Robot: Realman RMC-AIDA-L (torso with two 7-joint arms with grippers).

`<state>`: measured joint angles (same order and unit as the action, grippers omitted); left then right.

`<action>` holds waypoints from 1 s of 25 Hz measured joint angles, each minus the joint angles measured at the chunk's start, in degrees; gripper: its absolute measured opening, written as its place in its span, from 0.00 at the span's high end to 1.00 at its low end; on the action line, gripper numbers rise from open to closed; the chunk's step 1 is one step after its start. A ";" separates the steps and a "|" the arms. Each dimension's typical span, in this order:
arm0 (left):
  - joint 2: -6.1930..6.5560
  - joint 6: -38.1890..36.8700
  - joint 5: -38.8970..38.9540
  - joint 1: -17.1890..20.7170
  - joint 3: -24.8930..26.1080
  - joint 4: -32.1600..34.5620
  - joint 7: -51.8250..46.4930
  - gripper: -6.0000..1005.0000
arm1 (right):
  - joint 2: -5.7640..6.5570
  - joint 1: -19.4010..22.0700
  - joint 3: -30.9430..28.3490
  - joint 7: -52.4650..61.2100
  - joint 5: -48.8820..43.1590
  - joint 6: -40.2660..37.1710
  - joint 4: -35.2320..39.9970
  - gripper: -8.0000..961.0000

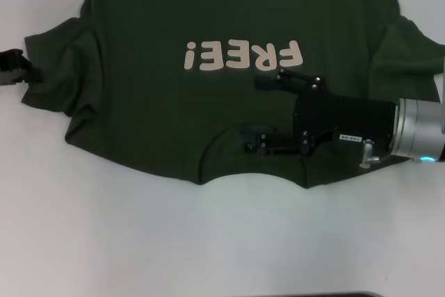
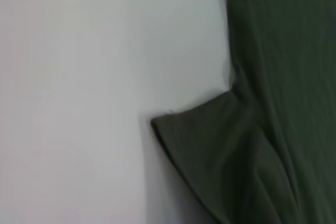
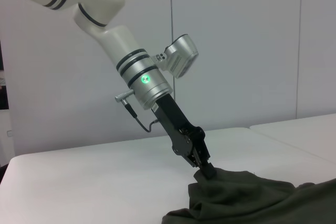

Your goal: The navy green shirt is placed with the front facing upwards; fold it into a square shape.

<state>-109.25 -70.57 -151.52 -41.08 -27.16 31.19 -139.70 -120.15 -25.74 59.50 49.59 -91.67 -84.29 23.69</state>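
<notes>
The navy green shirt [image 1: 229, 88] lies spread across the upper half of the head view on the white table [image 1: 208, 241], the left gripper [image 1: 21, 69] clamped on its sleeve at far left, the right gripper [image 1: 261, 115] spread wide over the collar at lower right.

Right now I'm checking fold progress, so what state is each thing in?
shirt: front up, spread flat, not yet folded, left sleeve bunched.
left gripper: at the left sleeve edge, shut on the fabric.
right gripper: open, over the chest by the collar.
table: white, bearing the shirt.
</notes>
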 joint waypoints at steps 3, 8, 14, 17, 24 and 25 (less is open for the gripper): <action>0.06 -0.57 0.12 -0.11 0.00 0.12 0.18 0.99 | 0.00 -0.02 0.00 0.00 0.00 0.07 -0.04 0.04; 0.00 -2.07 0.60 -0.14 0.22 1.59 0.28 0.99 | 0.00 -0.02 0.00 -0.01 0.00 0.13 -0.06 0.04; -0.47 -4.50 1.94 -0.16 0.70 5.19 0.31 0.99 | 0.00 -0.04 0.00 -0.02 0.00 0.24 -0.06 0.04; -0.48 -5.60 2.29 -0.23 0.71 6.20 0.31 0.99 | 0.00 -0.08 0.00 -0.02 0.00 0.27 -0.06 0.04; -0.55 -11.83 8.06 -0.12 0.55 8.35 1.96 0.99 | 0.00 -0.16 -0.08 -0.02 0.00 0.37 0.04 0.04; -0.62 -12.50 9.01 -0.12 0.53 8.23 2.42 0.99 | 0.00 -0.21 -0.08 -0.02 0.00 0.39 0.04 0.04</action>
<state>-109.87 -83.07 -142.51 -41.20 -26.63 39.42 -137.28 -120.15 -25.95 59.41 49.57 -91.67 -83.89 23.73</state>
